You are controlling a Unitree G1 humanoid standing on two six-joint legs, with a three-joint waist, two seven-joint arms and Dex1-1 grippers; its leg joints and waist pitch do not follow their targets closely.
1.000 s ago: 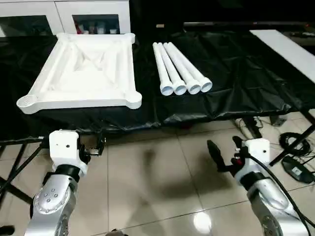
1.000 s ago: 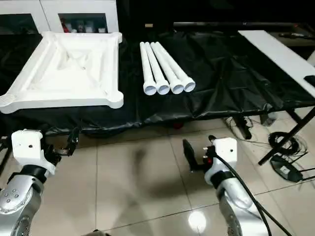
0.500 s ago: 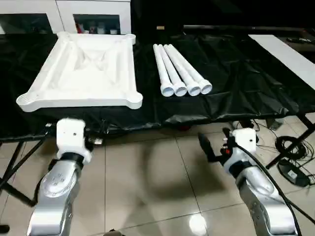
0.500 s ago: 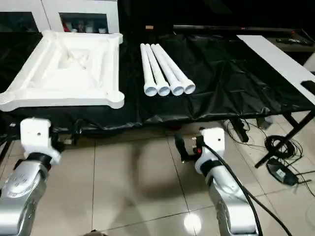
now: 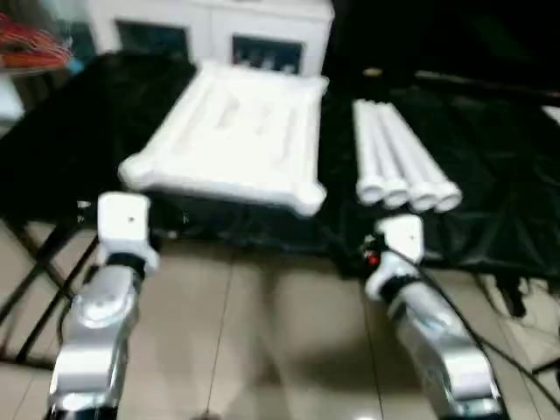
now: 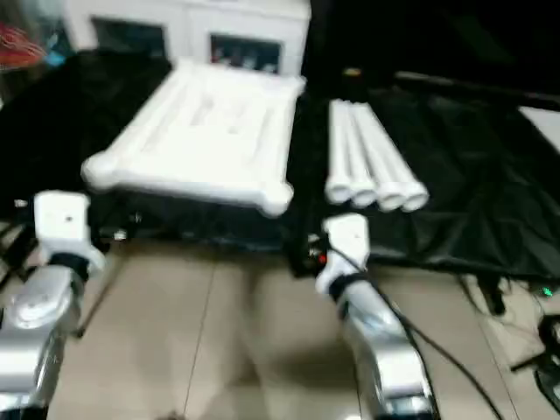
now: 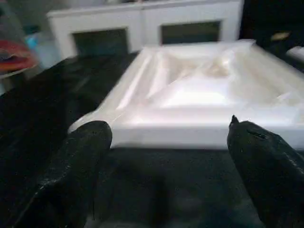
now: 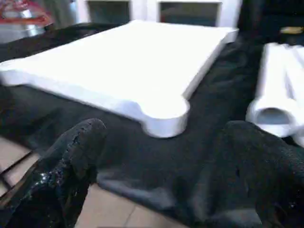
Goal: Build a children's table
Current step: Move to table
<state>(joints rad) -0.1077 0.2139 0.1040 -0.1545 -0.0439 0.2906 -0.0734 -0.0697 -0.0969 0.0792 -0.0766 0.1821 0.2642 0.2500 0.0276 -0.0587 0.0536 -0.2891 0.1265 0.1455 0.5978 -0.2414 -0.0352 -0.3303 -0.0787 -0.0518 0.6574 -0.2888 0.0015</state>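
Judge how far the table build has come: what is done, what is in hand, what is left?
Done: only the layout. The tabletop lies underside up on the black cloth, with four legs side by side next to it. In hand: nothing; the left gripper and right gripper are open and empty. Left: fitting all four legs.

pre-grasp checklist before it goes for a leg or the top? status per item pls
1. Left gripper open and empty: ok.
2. Right gripper open and empty: ok.
3. White plastic rectangular table top lying underside up on the black cloth-covered bench, corner sockets exposed: ok.
4. Four white tapered tube legs side by side beside the top, open ends toward the robot: ok.
5. Both grippers near the bench's front edge, touching no part: ok.
6. Sockets free of debris: cannot tell.
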